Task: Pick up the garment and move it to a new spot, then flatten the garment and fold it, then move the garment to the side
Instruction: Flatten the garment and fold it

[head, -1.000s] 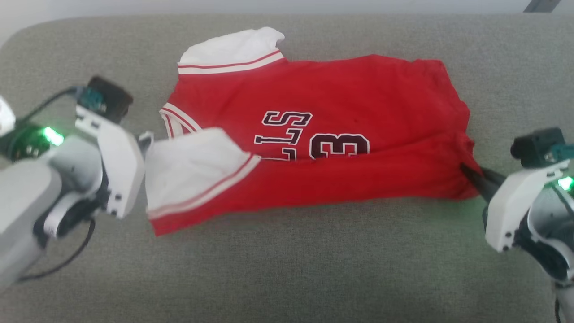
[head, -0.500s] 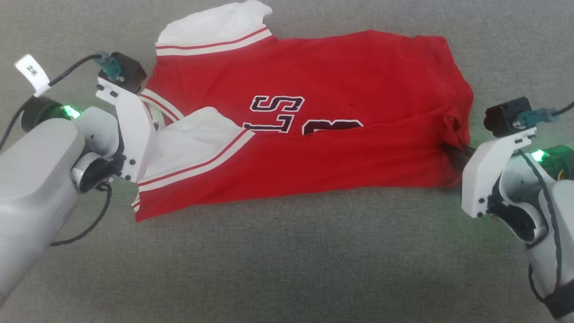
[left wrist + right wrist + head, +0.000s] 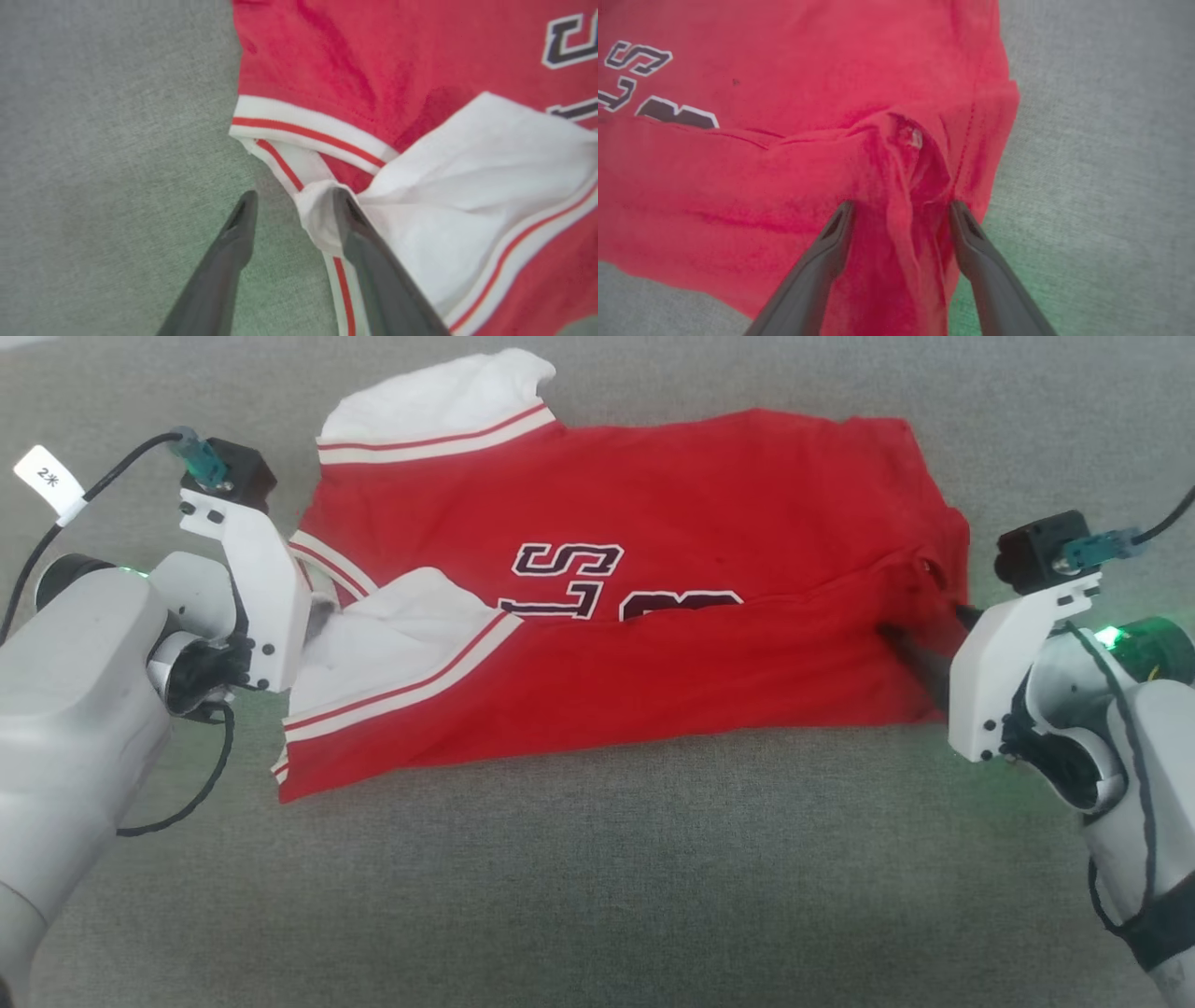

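T-shirt [image 3: 672,485], red jersey knit, lies sideways across the middle of the grey woven surface [image 3: 597,877], neck toward the robot's left and hem toward its right. We note that its near long edge is folded up over the front, a soft ridge cutting across the dark, white-outlined print [image 3: 560,579], of which we read only parts of the letters. The near white sleeve [image 3: 401,644] lies rumpled over the red body; the far sleeve [image 3: 439,406] spreads flat. Both carry red-and-white striped bands where they join the red body.

The left gripper [image 3: 294,195] sits at the collar end with its fingers moderately apart. A small puckered knob of white cloth stands between them, against the inner face of one finger; the other finger is clear of it, over bare surface. The striped neck trim [image 3: 303,126] curves just beyond the tips.

The right gripper [image 3: 900,205] sits at the hem end with its fingers spread wide, straddling a raised, creased pleat of red cloth. We see no pinch on it.
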Controlling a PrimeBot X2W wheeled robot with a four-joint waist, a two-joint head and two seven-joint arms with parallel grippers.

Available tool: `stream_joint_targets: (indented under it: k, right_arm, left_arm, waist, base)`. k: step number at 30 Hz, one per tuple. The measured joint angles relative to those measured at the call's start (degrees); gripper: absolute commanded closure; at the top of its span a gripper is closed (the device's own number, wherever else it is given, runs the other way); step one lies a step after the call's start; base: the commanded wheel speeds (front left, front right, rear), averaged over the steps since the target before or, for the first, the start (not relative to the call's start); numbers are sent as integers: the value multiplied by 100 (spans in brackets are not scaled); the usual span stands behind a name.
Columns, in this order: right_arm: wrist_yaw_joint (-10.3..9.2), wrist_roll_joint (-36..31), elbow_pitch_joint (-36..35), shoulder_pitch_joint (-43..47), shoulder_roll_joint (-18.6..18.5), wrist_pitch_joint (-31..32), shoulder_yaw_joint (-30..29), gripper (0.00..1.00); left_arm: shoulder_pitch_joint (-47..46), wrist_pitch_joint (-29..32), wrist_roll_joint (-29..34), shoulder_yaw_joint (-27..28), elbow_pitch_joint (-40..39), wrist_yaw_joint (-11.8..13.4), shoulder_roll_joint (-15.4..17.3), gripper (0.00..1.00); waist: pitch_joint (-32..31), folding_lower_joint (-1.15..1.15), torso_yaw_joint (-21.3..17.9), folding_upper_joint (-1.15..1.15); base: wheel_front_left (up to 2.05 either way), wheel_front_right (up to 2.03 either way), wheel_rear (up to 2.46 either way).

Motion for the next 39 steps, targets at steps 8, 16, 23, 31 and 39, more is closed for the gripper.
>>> stream_joint_targets:
  k: [8,16,23,31,39]
  right_arm:
    - [-2,-222,-556,361,-146,-409,-469,0]
    - [-3,-951,-1363,873,126,-1262,-1357,0]
    - [-2,-1539,-2126,1305,661,-1780,-2022,0]
    - [-3,-1889,-2680,1734,1189,-1976,-2326,0]
    - [-2,-2116,-2995,2068,1619,-2108,-2532,0]
  left_arm:
    - [119,-181,16,-33,-356,41,160,0]
    - [659,-45,-42,-75,-1503,499,570,0]
    - [1350,56,-310,-34,-2648,1126,1072,0]
    - [1934,-33,-597,82,-3118,1613,1419,0]
    - [2253,-200,-972,301,-2817,1768,1450,0]
  waist:
    - [-413,0,102,0]
    - [-688,0,226,0]
    - [-723,0,205,0]
    - [-673,0,-5,0]
    - [-574,0,-387,0]
  base:
    - [0,0,0]
    - [0,0,0]
    - [0,0,0]
    - [0,0,0]
    - [0,0,0]
